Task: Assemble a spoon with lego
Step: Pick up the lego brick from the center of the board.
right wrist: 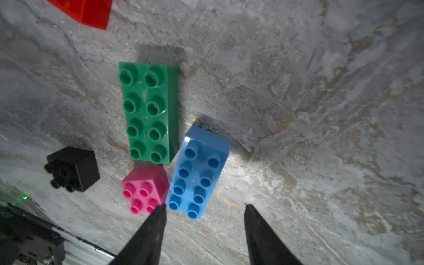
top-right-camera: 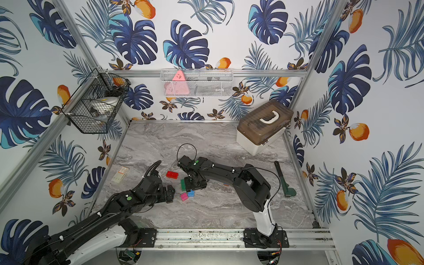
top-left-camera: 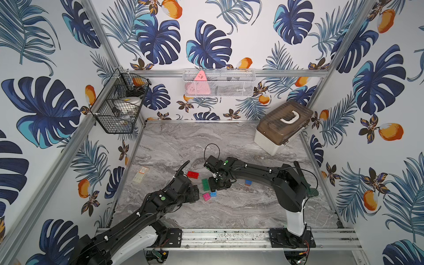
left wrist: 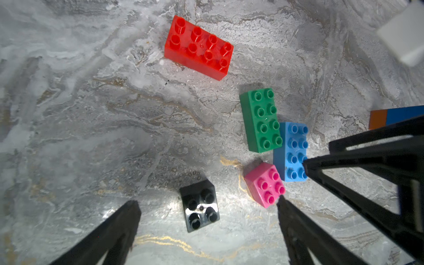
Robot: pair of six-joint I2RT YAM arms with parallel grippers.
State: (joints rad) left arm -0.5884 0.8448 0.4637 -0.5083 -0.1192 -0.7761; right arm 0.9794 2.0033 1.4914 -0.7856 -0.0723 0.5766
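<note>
while left fingers (left wrist: 110, 234) and right fingers (right wrist: 146, 236) are held apart, empty, five coloured studded plastic bricks (left wrist: 261, 119) are left unjoined.

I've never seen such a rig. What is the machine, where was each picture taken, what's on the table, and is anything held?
This robot has a left arm and a right arm at a marbled table. Two pictures look down from overhead; the other two come from a camera on each arm's wrist. On the table lie a red brick, a green brick, a light blue brick, a pink brick and a black brick. Nothing is held: the left arm's fingers are spread over the black brick, the right arm's fingers open at the light blue brick's end.
</note>
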